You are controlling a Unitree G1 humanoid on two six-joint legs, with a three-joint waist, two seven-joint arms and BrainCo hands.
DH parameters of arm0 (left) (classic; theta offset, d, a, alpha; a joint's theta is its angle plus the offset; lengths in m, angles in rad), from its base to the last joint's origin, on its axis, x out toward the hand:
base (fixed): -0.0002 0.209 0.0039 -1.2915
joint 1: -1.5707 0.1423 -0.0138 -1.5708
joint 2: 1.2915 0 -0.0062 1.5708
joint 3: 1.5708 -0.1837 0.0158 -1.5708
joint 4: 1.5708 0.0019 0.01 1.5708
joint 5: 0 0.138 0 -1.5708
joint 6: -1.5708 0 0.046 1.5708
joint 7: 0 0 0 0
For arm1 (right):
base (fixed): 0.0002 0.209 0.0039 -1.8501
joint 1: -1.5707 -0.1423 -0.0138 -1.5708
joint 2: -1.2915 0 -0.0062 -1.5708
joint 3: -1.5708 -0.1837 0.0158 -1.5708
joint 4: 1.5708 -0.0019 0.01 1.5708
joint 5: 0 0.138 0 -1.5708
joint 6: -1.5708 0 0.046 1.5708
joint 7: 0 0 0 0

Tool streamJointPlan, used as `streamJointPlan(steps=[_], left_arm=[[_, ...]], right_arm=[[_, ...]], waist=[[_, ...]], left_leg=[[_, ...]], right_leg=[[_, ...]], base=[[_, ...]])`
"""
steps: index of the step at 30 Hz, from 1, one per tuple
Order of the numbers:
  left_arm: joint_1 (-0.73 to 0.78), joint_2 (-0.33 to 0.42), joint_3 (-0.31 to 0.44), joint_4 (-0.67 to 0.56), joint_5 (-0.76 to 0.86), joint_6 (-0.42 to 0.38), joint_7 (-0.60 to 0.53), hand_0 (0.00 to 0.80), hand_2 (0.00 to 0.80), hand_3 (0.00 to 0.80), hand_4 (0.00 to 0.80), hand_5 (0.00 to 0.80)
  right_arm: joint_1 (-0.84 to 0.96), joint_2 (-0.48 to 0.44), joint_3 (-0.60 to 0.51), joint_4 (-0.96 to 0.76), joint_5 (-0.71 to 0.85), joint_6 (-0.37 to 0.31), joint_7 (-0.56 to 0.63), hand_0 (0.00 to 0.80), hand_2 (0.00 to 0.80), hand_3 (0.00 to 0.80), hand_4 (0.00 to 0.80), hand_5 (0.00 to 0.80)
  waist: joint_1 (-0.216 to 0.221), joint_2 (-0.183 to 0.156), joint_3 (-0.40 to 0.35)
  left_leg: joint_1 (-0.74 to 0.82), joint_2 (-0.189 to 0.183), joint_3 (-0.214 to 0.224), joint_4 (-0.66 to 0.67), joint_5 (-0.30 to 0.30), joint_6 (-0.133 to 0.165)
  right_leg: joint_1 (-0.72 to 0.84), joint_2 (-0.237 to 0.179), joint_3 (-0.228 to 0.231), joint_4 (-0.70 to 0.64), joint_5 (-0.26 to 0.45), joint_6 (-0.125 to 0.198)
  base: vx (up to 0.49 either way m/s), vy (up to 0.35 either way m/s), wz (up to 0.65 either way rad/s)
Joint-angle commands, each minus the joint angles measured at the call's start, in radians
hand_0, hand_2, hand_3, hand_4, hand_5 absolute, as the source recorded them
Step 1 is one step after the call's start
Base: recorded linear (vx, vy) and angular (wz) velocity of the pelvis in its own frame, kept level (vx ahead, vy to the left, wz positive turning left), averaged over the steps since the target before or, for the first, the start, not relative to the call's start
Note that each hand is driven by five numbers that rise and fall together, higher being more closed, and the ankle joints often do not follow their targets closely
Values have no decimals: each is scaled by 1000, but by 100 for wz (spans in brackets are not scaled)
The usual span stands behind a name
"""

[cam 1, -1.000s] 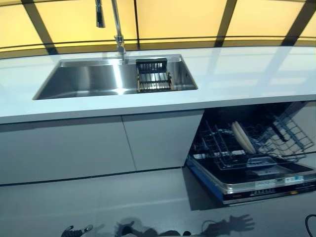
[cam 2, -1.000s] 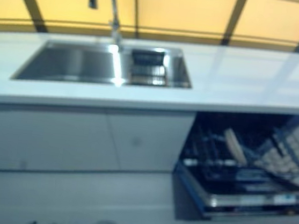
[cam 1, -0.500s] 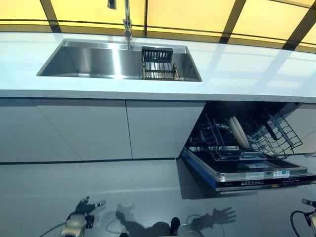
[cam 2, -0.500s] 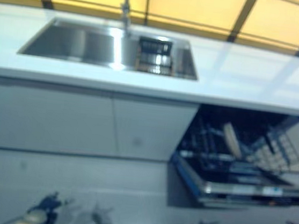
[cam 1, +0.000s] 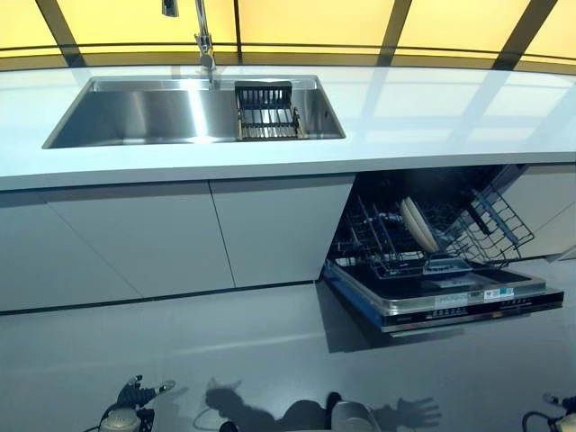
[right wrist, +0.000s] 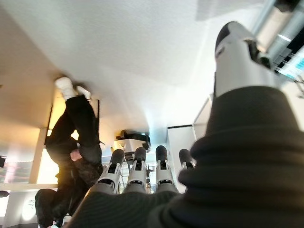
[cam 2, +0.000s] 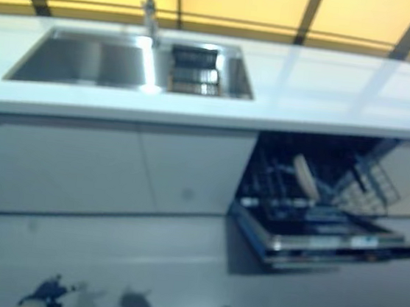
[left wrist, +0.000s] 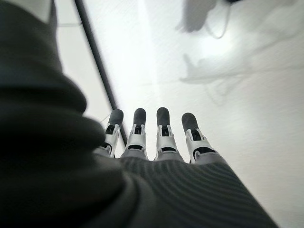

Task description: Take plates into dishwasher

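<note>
Both my hands hang empty, fingers straight: left hand (left wrist: 156, 142), right hand (right wrist: 142, 173). Two round white plates stand in the black wire rack (cam 1: 387, 243) of the open dishwasher (cam 1: 441, 297), centre right. Steel sink (cam 1: 144, 117) at upper left shows no plates; I'd confirm before reaching.

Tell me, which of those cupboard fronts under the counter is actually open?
Only the dishwasher at the right end: its door hangs down and its rack with two plates shows. The two white cabinet doors under the sink are shut.
</note>
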Motion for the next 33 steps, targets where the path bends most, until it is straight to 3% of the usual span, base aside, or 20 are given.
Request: streamJointPlan(steps=[1, 4, 9, 15, 17, 25, 30, 33], left_arm=[[23, 37, 50, -29, -6, 12, 26, 0, 0, 0, 0, 0], [0, 35, 43, -55, 7, 12, -11, 0, 0, 0, 0, 0], [-38, 25, -9, -81, 8, 2, -15, 0, 0, 0, 0, 0], [-61, 21, -22, -86, -22, -10, -21, 0, 0, 0, 0, 0], [-63, 9, -24, -91, -53, -21, -9, 0, 0, 0, 0, 0], [-76, -40, -51, -86, -110, -55, 26, 0, 0, 0, 0, 0], [-66, -66, -73, -73, -127, -93, 13, 0, 0, 0, 0, 0], [-61, -80, -90, -64, -145, -113, 15, 0, 0, 0, 0, 0]], right_arm=[[-51, 14, 4, 33, 30, -30, -77, 0, 0, 0, 0, 0], [-41, 61, 17, 64, 111, -75, -104, 0, 0, 0, 0, 0], [-73, 104, 1, 170, 292, -143, -66, 0, 0, 0, 0, 0], [-131, 128, -16, 209, 517, -188, -57, 0, 0, 0, 0, 0], [-171, 147, -56, 259, 685, -220, -19, 0, 0, 0, 0, 0], [-328, 159, -94, 315, 1071, -289, 75, 0, 0, 0, 0, 0], [-428, 154, -122, 274, 1347, -354, 191, 0, 0, 0, 0, 0], [-504, 152, -131, 258, 1490, -388, 264, 0, 0, 0, 0, 0]], waist=[[25, -15, 29], [26, -12, 36], [37, 13, 52], [40, 47, 103], [43, 66, 128], [88, 107, 180], [109, 132, 191], [122, 145, 193]], left_leg=[[-56, 8, -30, 239, -157, 83], [-72, 39, -17, 202, -107, 65], [-107, 34, -41, 160, -54, 50], [-145, 33, -68, 247, -88, 55], [-190, 36, -81, 346, -127, 61], [-380, 18, -154, 607, -231, 83], [-423, 6, -181, 698, -270, 87], [-440, 1, -200, 751, -308, 79]], right_leg=[[-31, 11, 5, 67, 49, 8], [-21, 33, -8, 45, 25, 13], [-31, 46, -33, 55, -15, 13], [-86, 33, -36, 210, -96, -13], [-129, 25, -28, 327, -156, -35], [-287, -15, -2, 614, -286, -101], [-321, -41, 0, 702, -327, -124], [-339, -52, 12, 752, -362, -119]], base=[[-93, -395, -30], [-139, -283, -12], [-146, -131, 10], [-80, 0, 9], [-41, -15, 11], [-84, -19, 12], [1, 16, 20], [20, 25, 14]])
